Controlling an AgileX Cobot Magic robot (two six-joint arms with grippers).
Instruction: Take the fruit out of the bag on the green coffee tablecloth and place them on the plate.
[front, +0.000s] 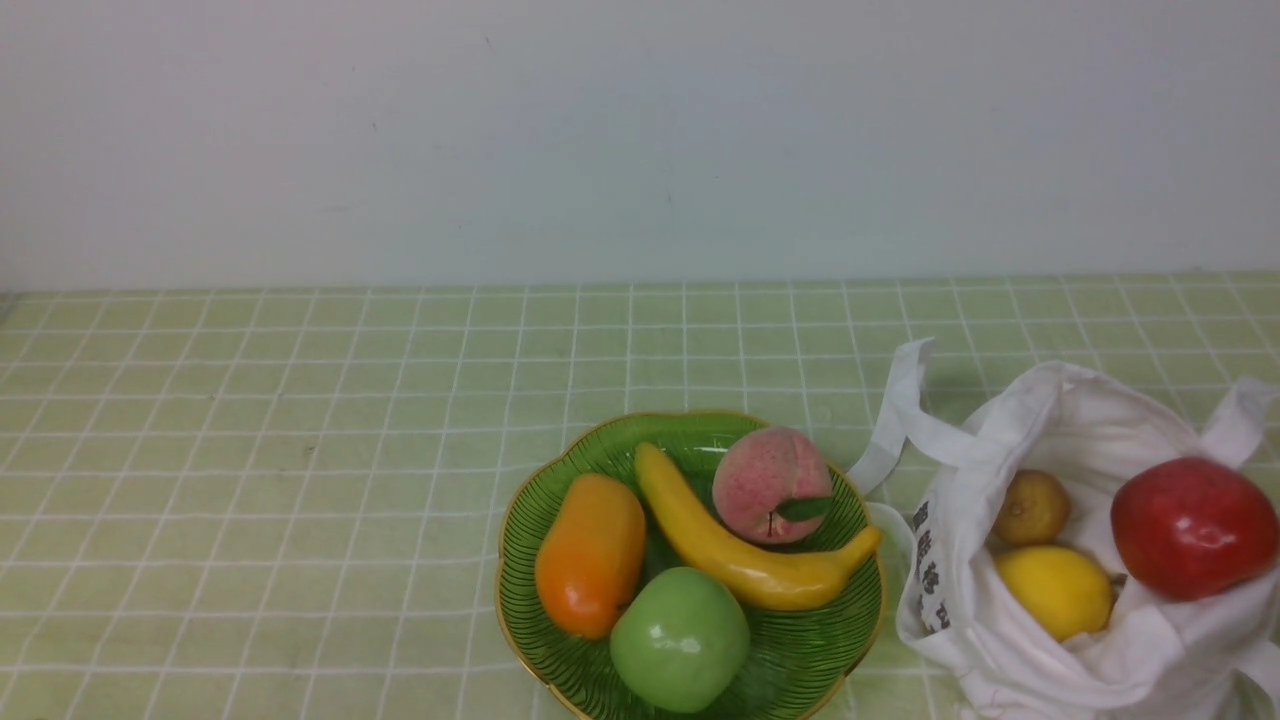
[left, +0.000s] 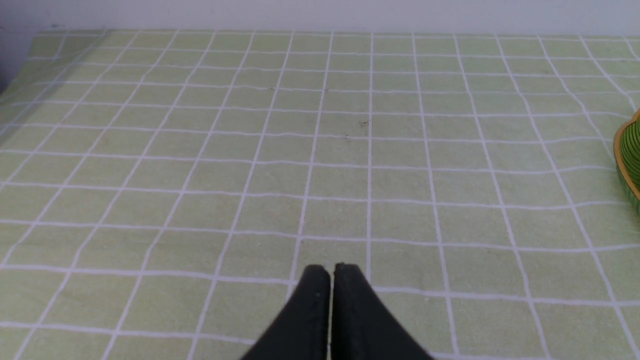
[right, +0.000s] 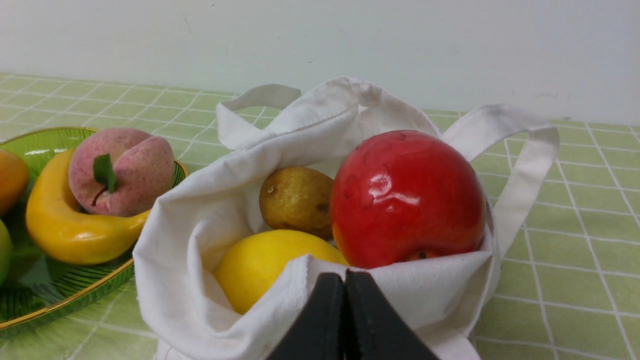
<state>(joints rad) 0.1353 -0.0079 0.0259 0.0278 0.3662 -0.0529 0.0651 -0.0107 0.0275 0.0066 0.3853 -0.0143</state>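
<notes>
At the lower right of the front view the white bag (front: 1060, 600) slumps open on the green tablecloth (front: 300, 450), and three fruits show in its mouth: a red apple (front: 1193, 527) perched high against the right-hand edge, a yellow lemon (front: 1055, 591) lower toward the front, and a small brownish fruit (front: 1031, 507) behind the lemon. Just left of the bag, at lower centre, the green plate (front: 530, 520) already carries a banana (front: 745, 545), a peach (front: 771, 485), an orange-coloured fruit (front: 591, 555) and a green apple (front: 680, 640). The right tool (right: 345, 280) has its black jaws pressed together on nothing, its tip close in front of the bag's near hem in the right wrist view; the left tool (left: 330, 275) is likewise closed and empty over bare cloth at the bottom centre of its own view. The fruits look like glossy hollow toys, so probably light, hard and slippery; a round shiny skin could squirt out of narrow jaws unless they close across the widest part. The apple, sitting proud of the fabric, seems the easiest to take, gripped across its sides from above. The bag is limp cloth that would likely fold or drag along, and a strap (front: 905, 420) or hem could get pinched with a fruit. The lemon and the brownish fruit lie deeper, partly hemmed in by fabric and the apple.
</notes>
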